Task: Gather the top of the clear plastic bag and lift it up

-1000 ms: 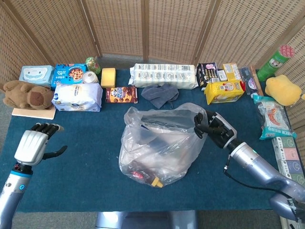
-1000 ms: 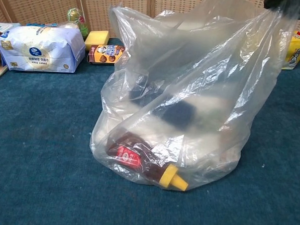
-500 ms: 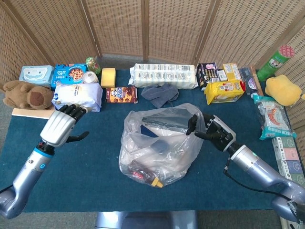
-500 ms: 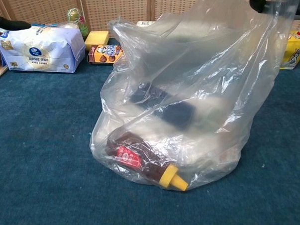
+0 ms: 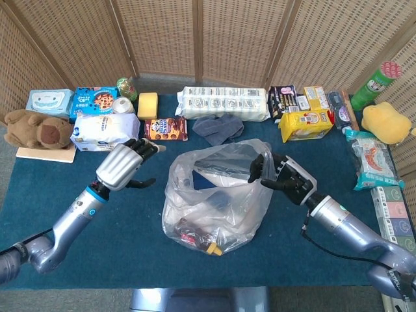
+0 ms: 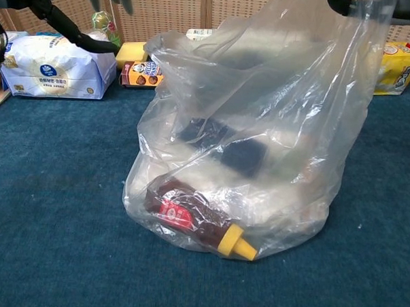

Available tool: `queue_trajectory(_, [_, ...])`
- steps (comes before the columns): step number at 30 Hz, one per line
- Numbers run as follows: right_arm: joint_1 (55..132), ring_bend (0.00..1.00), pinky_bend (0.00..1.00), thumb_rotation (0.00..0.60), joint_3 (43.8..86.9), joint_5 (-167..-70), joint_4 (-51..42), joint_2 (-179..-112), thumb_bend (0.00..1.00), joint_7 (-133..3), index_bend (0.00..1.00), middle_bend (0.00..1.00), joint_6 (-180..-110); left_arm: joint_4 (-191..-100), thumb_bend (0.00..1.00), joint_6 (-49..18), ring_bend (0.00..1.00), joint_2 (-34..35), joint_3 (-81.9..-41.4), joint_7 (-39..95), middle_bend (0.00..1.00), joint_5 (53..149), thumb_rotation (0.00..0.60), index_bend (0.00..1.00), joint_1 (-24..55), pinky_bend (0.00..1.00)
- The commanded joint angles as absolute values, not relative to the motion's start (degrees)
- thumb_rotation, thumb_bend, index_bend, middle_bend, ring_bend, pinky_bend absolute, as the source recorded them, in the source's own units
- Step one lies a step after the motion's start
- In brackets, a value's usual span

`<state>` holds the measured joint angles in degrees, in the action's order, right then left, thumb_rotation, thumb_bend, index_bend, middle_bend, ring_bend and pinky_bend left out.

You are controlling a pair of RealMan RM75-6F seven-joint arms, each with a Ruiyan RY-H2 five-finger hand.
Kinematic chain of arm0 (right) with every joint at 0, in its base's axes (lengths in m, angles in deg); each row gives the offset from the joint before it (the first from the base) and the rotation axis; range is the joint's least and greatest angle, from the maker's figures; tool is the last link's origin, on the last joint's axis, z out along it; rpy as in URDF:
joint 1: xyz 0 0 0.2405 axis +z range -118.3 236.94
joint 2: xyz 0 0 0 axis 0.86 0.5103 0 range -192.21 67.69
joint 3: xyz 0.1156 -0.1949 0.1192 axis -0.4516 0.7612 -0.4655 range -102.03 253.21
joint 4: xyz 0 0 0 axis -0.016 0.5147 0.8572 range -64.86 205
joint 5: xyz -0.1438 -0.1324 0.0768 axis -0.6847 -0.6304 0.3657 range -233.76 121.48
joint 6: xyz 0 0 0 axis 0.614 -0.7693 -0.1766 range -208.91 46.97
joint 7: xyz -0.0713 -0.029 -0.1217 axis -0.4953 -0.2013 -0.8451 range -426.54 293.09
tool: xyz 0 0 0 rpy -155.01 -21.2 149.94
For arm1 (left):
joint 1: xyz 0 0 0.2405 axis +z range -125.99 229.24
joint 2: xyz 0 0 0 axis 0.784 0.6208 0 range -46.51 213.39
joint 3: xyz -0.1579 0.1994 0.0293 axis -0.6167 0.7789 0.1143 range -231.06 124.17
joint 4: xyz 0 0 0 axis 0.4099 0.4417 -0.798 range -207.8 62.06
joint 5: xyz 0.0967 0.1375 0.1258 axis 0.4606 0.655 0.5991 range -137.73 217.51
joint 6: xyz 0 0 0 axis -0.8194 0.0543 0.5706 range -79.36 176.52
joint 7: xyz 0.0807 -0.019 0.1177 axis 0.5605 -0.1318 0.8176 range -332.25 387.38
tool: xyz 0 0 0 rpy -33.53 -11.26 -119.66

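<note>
Slumping in the middle of the blue desk [image 5: 130,240], the bag [image 5: 218,195] is clear, crinkled plastic, its mouth gaping upward and its sides glossy with folds. Through the film show dark flat items and, at the bottom front, a brown sauce bottle [image 6: 198,221] with a red label and yellow cap, lying on its side.

The right hand [image 5: 283,179] grips the bag's right top edge, fingers curled over the plastic and holding that side up; in the chest view only a dark bit of it [image 6: 344,4] shows at the top border. The left hand [image 5: 127,166] hovers just left of the bag, fingers spread wide and holding nothing, not touching the plastic.

Since a second ago the left hand has travelled from the desk's far left edge to beside the bag, and its arm now enters the chest view. The right hand has drawn the rim slightly inward toward the bag's centre. The bag's base has stayed put.

Most writing on the white pack [image 6: 55,69] and the snack boxes along the back is too small to read.
</note>
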<state>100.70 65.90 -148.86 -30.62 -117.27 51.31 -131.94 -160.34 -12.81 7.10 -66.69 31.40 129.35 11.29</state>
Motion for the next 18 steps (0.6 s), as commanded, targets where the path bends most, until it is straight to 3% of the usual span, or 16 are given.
queue_trajectory(1, [100.97, 0.45, 0.39, 0.600, 66.14, -148.45, -30.86, -117.36, 0.16, 51.06, 0.45, 0.47, -132.12, -158.65, 0.22, -11.79, 0.28, 4.88, -66.99, 31.29, 0.33, 129.41, 0.390, 0.21, 9.12, 0.35])
queue_trajectory(9, [101.46, 0.45, 0.38, 0.600, 66.83, -147.65, -31.16, -117.45, 0.16, 50.26, 0.45, 0.47, -132.52, -155.94, 0.22, -9.81, 0.28, 1.34, -66.82, 30.39, 0.33, 128.89, 0.395, 0.21, 5.56, 0.35])
queue_trajectory(14, [101.77, 0.43, 0.37, 0.600, 67.01, -147.17, -31.27, -117.64, 0.16, 49.96, 0.44, 0.46, -132.82, -153.44, 0.29, -10.03, 0.28, -1.12, -66.61, 29.04, 0.33, 130.69, 0.485, 0.22, 2.94, 0.35])
queue_trajectory(18, [101.70, 0.42, 0.36, 0.600, 67.44, -147.22, -31.47, -117.62, 0.16, 49.72, 0.44, 0.45, -133.29, -151.60, 0.33, -9.92, 0.32, -2.43, -66.63, 28.23, 0.36, 131.73, 0.560, 0.28, 0.81, 0.36])
